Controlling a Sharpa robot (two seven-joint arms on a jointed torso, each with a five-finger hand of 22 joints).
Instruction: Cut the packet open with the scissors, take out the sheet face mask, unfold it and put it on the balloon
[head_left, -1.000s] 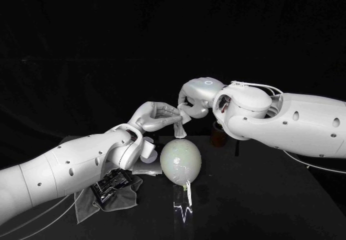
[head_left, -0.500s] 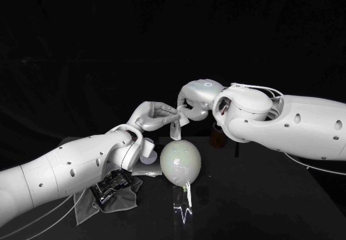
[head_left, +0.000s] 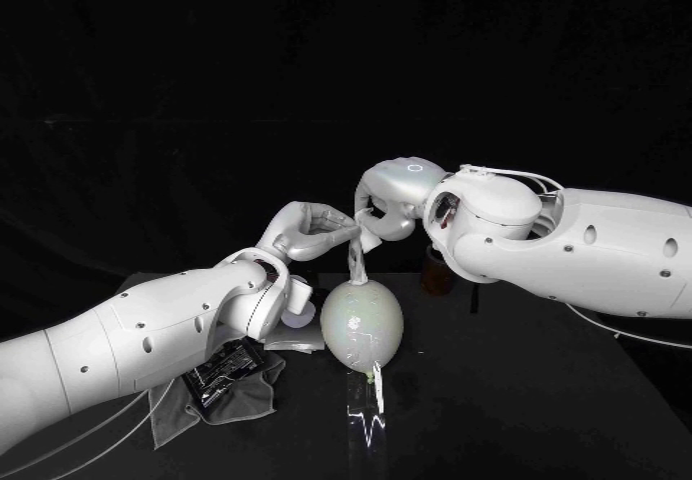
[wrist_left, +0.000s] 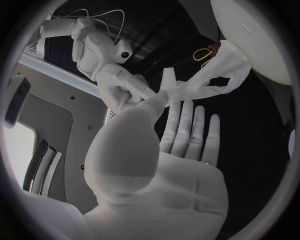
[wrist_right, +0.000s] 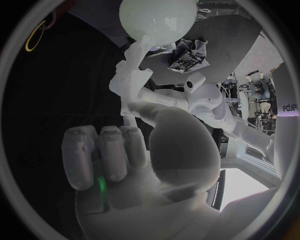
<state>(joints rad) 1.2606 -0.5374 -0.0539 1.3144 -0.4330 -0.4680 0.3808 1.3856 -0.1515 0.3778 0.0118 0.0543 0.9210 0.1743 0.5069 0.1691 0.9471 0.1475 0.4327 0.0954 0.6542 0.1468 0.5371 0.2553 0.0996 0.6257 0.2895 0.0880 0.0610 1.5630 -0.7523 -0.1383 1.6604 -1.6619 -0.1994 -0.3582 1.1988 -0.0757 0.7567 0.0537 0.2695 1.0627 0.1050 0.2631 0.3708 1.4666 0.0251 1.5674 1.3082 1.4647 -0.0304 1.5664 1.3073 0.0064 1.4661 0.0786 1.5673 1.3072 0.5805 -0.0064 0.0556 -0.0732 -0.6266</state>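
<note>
Both hands are raised at centre frame, above the balloon (head_left: 361, 322), w/ the mask (head_left: 353, 262) between them. L hand (head_left: 310, 232), just left of centre, pinches the mask's upper end; the wrist cam shows its thumb pressed on the bunched sheet (wrist_left: 187, 90) while the other fingers (wrist_left: 187, 125) stay straight and apart. R hand (head_left: 387, 205), just right of centre and a bit higher, has its fingers (wrist_right: 100, 150) curled in and thumb forward, gripping the same upper end, fingertips nearly meeting those of the L hand. The mask is still twisted into a narrow strip, not spread out; it hangs down and its tip reaches the balloon's top, contact unclear. The balloon stands upright on the table (head_left: 519, 380), centre, slightly below the middle. Lower left: grey cloth (head_left: 238, 405) w/ a black foil packet on it. The scissors (wrist_left: 201, 53), yellow handles, sit near the balloon
</note>
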